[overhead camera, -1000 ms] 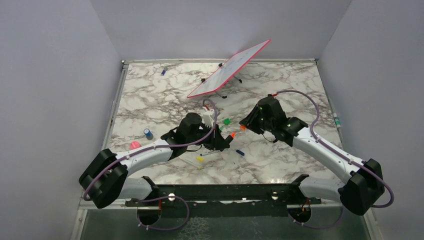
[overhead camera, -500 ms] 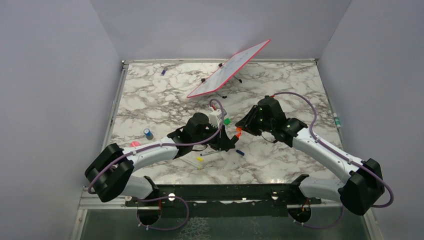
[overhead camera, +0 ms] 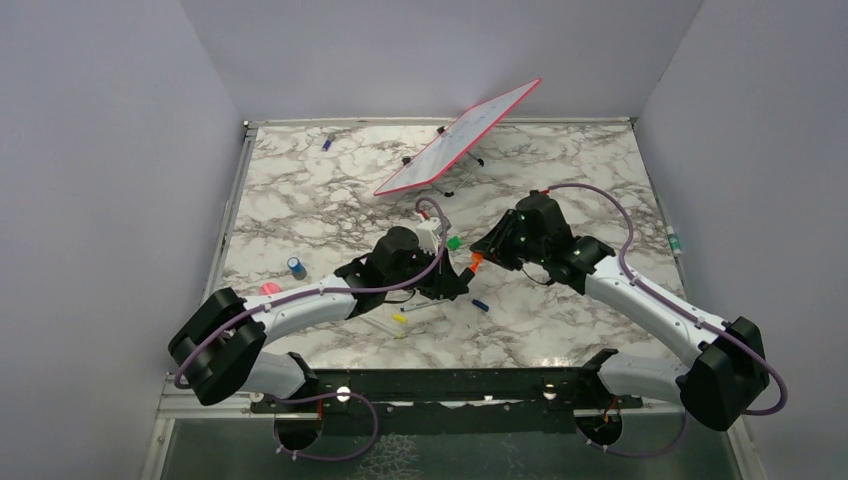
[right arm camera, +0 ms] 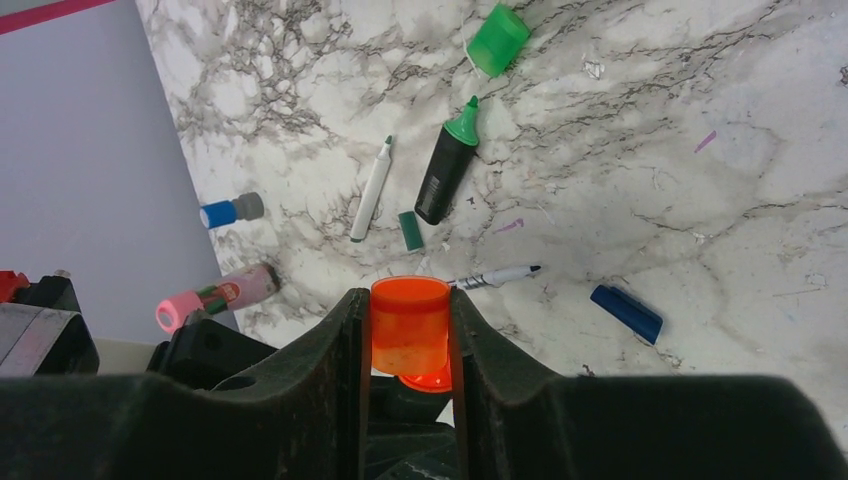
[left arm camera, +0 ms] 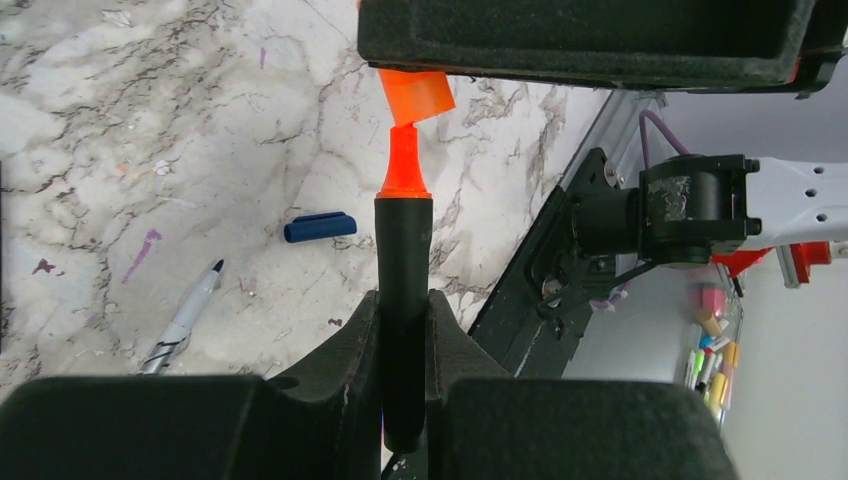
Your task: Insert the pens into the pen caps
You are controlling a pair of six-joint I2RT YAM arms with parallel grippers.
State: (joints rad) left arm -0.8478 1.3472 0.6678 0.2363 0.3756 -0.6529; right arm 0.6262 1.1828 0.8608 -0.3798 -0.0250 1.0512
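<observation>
My left gripper (left arm camera: 403, 310) is shut on a black-barrelled highlighter (left arm camera: 403, 250), one of the pens, whose orange tip points up and away. My right gripper (right arm camera: 408, 330) is shut on an orange pen cap (right arm camera: 410, 318) held just above that tip. In the left wrist view the tip touches the mouth of the tilted orange cap (left arm camera: 417, 96). From above, both grippers meet over the table's middle at the orange cap (overhead camera: 474, 263). On the table lie a green highlighter (right arm camera: 445, 170), a large green cap (right arm camera: 497, 40), a thin green-ended pen (right arm camera: 371, 190), a small green cap (right arm camera: 410, 231), a dark-tipped white pen (right arm camera: 495, 276) and a dark blue cap (right arm camera: 626, 313).
A red-framed whiteboard (overhead camera: 458, 138) stands tilted at the back. A blue-topped cylinder (overhead camera: 297, 267) and a pink object (overhead camera: 270, 290) lie at the left. A yellow-ended pen (overhead camera: 400, 320) lies near the left arm. A small purple item (overhead camera: 327, 143) sits near the far edge.
The left gripper has carried the highlighter slightly to the right while the right gripper came slightly left. The orange tip and orange cap, apart before, now touch.
</observation>
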